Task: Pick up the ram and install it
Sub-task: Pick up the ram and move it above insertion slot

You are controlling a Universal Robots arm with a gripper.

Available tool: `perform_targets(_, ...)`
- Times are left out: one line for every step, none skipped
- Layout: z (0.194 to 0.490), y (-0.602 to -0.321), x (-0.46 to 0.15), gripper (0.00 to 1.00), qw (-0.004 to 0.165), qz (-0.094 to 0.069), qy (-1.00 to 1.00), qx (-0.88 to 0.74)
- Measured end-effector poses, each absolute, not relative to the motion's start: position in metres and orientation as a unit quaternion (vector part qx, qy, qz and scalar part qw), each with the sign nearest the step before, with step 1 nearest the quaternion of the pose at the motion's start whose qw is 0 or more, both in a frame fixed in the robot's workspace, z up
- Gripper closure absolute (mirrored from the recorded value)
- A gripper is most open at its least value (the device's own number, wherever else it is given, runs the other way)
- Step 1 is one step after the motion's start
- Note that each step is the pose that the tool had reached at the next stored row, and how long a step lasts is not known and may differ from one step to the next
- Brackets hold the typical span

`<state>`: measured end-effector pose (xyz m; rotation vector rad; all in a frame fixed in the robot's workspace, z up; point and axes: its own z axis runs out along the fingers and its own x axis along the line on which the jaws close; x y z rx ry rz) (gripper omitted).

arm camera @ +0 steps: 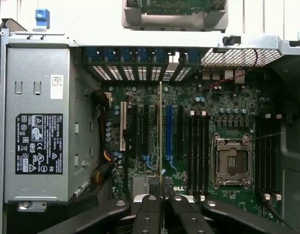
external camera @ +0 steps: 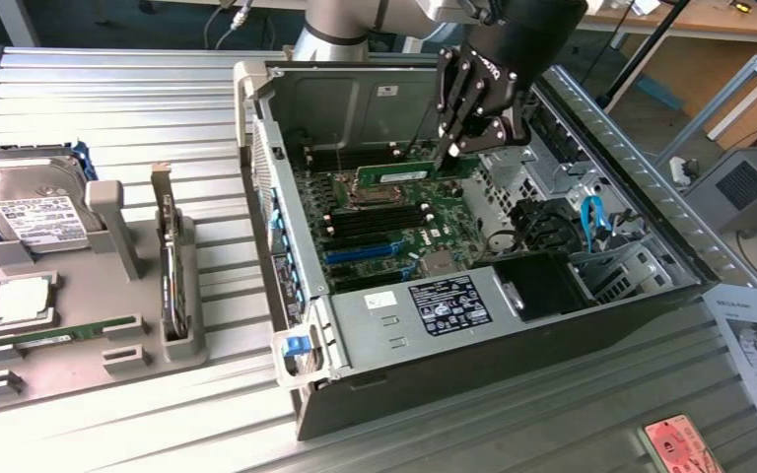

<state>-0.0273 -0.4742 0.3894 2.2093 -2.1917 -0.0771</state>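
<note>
Hanging edge-down, the ram (external camera: 396, 174) is pinched near one end by your gripper (external camera: 461, 150), jaws closed tight on it. You see it over the motherboard (external camera: 405, 232), beside the CPU socket (external camera: 363, 189), inside the open computer case (external camera: 484, 384). On the exterior view's left, well apart, a grey tray (external camera: 113, 227) holds a hard drive (external camera: 31, 207).

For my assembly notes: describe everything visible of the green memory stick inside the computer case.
The long, thin green circuit-board ram stick carries a pale patch. It hangs level, on its long edge, above the green motherboard inside the open grey metal case. Black jaws grip its end toward the exterior view's right. No other contact shows.
</note>
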Motion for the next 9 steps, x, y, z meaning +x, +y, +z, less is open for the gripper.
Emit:
perform_targets(0.389,-0.472,-0.027,0.88,0.014,-0.025,-0.704,0.710)
perform_targets(0.389,-0.470,-0.027,0.88,0.014,-0.025,-0.704,0.710)
perform_targets(0.389,-0.468,-0.027,0.88,0.014,-0.025,-0.704,0.710)
perform_targets(0.389,-0.465,-0.027,0.88,0.014,-0.025,-0.704,0.710)
perform_targets(0.389,-0.463,-0.026,0.88,0.014,-0.025,-0.704,0.710)
perform_targets(0.389,-0.461,-0.026,0.88,0.014,-0.025,-0.704,0.710)
perform_targets(0.389,-0.458,-0.026,0.88,0.014,-0.025,-0.704,0.710)
perform_targets(0.389,-0.457,-0.026,0.88,0.014,-0.025,-0.704,0.710)
perform_targets(0.389,-0.455,-0.026,0.88,0.014,-0.025,-0.704,0.710)
